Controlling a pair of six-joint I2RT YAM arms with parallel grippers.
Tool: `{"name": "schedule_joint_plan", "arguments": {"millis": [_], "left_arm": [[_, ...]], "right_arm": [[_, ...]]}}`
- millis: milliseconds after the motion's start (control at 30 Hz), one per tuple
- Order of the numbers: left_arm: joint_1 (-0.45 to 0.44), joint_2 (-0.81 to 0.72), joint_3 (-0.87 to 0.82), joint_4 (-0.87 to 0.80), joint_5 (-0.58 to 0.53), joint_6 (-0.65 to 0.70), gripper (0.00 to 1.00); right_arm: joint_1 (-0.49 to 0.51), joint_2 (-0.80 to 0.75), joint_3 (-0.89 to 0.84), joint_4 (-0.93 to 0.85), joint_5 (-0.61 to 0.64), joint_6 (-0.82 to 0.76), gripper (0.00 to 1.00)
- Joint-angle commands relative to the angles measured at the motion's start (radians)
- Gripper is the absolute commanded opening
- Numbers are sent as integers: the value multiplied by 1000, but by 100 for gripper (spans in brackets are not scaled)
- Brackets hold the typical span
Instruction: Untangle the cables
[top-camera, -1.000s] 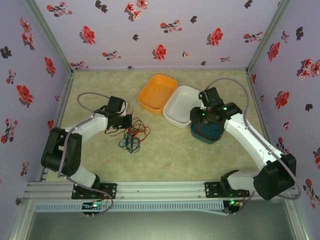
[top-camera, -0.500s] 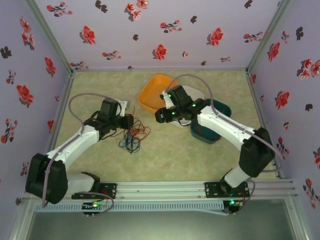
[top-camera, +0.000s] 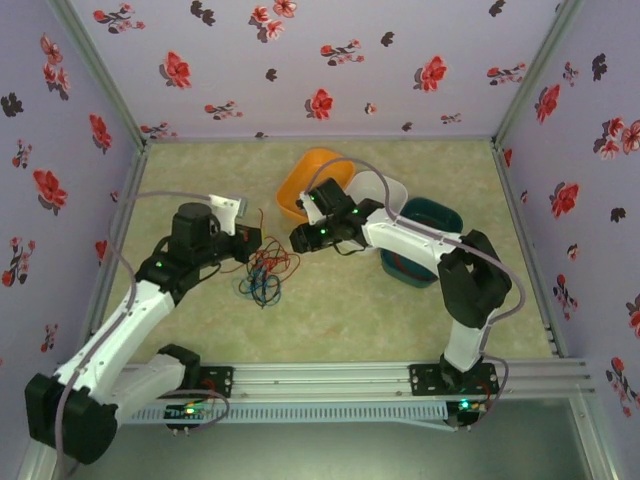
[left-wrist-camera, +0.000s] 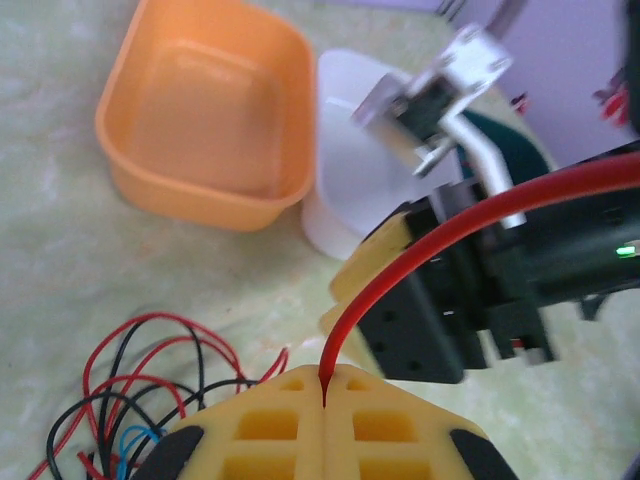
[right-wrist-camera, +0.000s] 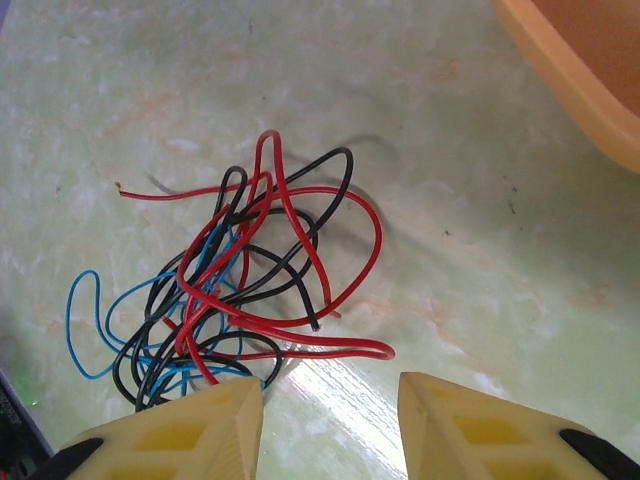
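The cables (top-camera: 265, 276) lie in a loose tangle of red, blue and black wires on the table, left of centre. My left gripper (top-camera: 252, 240) stands at the tangle's upper left, shut on a red cable (left-wrist-camera: 354, 318) that arcs up and away to the right from between its fingers (left-wrist-camera: 325, 372). More wires of the tangle (left-wrist-camera: 150, 400) trail to the left below it. My right gripper (top-camera: 298, 238) hangs just right of the tangle. It is open (right-wrist-camera: 330, 400), with bare table between its fingers and the cables (right-wrist-camera: 240, 280) just ahead and to the left.
An orange bin (top-camera: 305, 175), a white bin (top-camera: 385, 195) and a teal bin (top-camera: 440, 215) stand in a row behind and to the right of the grippers. The orange bin's corner (right-wrist-camera: 590, 70) is close to the right gripper. Flowered walls enclose the table.
My right arm has swung left from over the teal bin to the tangle's right side. The left arm has risen, keeping its grip on the red cable.
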Motion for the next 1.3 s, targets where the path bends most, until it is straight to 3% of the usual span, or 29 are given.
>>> {"name": "schedule_joint_plan", "arguments": {"millis": [0, 167, 467, 767, 1267], "left_arm": [[-4, -54, 86, 8, 43, -16, 0], [0, -46, 186, -2, 40, -52, 0], [31, -8, 271, 38, -16, -159, 0], [47, -2, 277, 83, -45, -221, 0], [78, -6, 250, 141, -53, -270, 0]], "right_arm": [[4, -34, 15, -7, 53, -12, 41], [5, -165, -97, 52, 115, -52, 43], [27, -424, -394, 417, 94, -103, 45], [102, -446, -502, 755, -7, -160, 46], [114, -446, -583, 951, -106, -66, 53]]}}
